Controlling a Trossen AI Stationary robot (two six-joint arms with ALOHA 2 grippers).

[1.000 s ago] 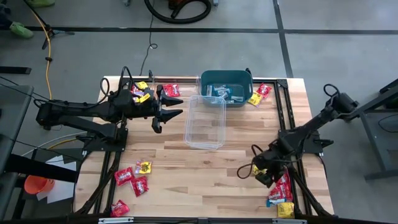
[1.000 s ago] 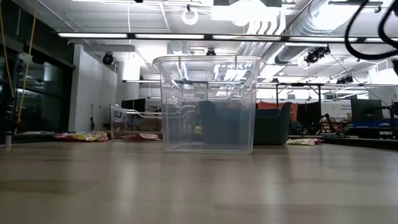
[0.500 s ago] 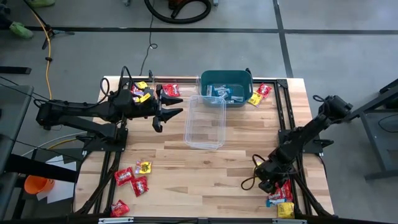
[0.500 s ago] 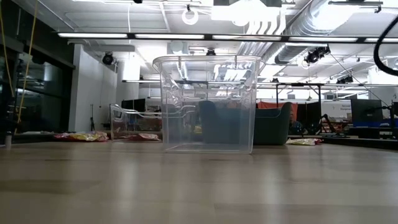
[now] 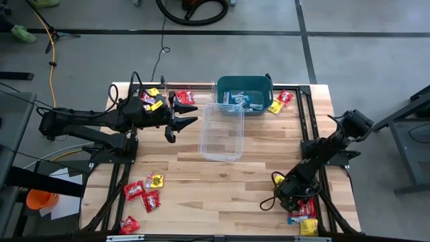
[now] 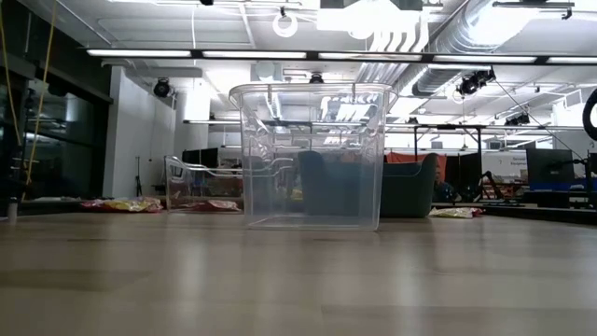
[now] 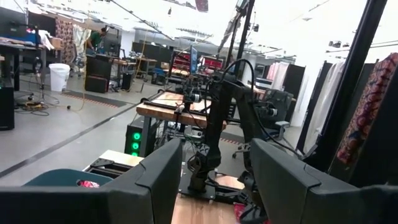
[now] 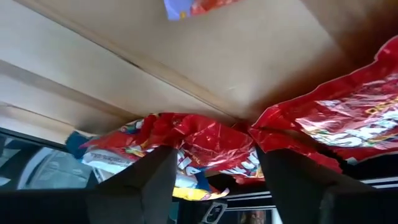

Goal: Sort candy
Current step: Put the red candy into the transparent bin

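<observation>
Right tool (image 5: 293,199), lower right of the high view, its fingers spread wide astride a red candy packet (image 8: 205,146) in the pile at the desk (image 5: 222,181) edge, not closed on it. Left tool (image 5: 180,115), upper left, fingers apart and empty, beside the clear tub (image 5: 222,131). More candy (image 5: 144,191) lies lower left

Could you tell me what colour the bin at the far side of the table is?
The bin is teal, clearest in the high view.
</observation>
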